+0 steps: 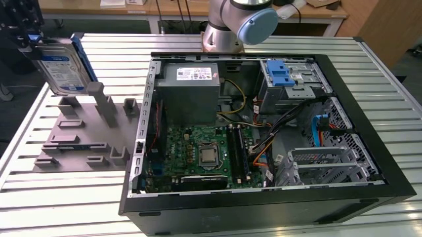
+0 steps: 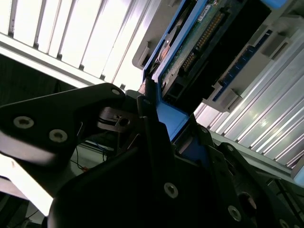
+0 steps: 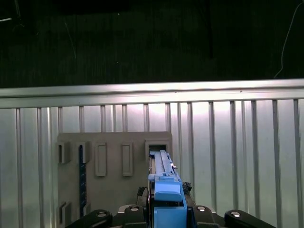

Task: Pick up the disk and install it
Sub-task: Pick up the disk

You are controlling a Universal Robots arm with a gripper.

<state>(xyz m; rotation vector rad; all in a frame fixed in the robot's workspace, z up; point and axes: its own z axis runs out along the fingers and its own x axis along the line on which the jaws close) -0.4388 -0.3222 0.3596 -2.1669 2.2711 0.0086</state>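
- The gripper (image 1: 27, 39) is clamping the disk (image 1: 58, 71) by its top edge at the far left of the exterior view.
- The disk is standing on edge with its long axis near vertical and its white-and-blue label facing the exterior camera. It is a flat silver slab in a blue plastic carrier.
- It is hanging over the far end of the grey slotted fixture (image 1: 79, 143) on the ribbed metal worktop (image 1: 66, 197).
- In the second wrist view, the dark fingers (image 2: 151, 121) are pinching the blue frame.

A slatted aluminium desk (image 1: 66, 197) fills most of the exterior view, bright light glancing off its ribs. Along the top edge stands a pale wooden bench (image 1: 178, 7); a wooden panel (image 1: 389, 29) occupies the upper right, dark floor (image 1: 8, 116) the left edge
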